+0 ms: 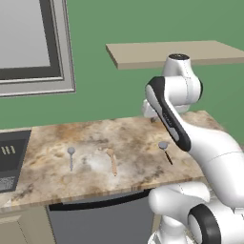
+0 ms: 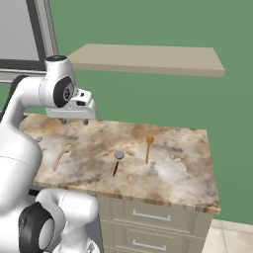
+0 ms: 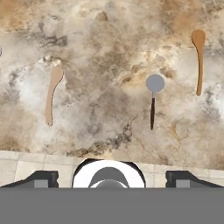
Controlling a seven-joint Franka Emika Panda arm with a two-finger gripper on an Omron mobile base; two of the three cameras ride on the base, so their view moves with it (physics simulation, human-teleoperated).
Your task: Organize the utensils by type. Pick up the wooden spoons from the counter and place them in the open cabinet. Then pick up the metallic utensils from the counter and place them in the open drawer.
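Note:
On the marbled counter point(image 1: 138, 143) lie two wooden spoons, one to the left point(image 3: 51, 98) point(image 2: 61, 156) point(image 1: 112, 161) and one to the right point(image 3: 199, 61) point(image 2: 148, 148). Between them rests the metallic utensil with a round grey head and black handle point(image 3: 153, 98) point(image 2: 117, 162) point(image 1: 166, 151). The all-grey metal spoon point(image 1: 71, 157) lies furthest left. My gripper point(image 2: 74, 121) point(image 3: 112, 177) hovers high above the counter's front half, open, with nothing between its fingers. No open cabinet or open drawer is in view.
A bare tan wall shelf point(image 2: 148, 58) hangs on the green wall above the counter. A dark stovetop point(image 1: 10, 157) borders the counter's left end. Shut beige drawer fronts with silver handles point(image 2: 150, 216) sit below the counter's right part.

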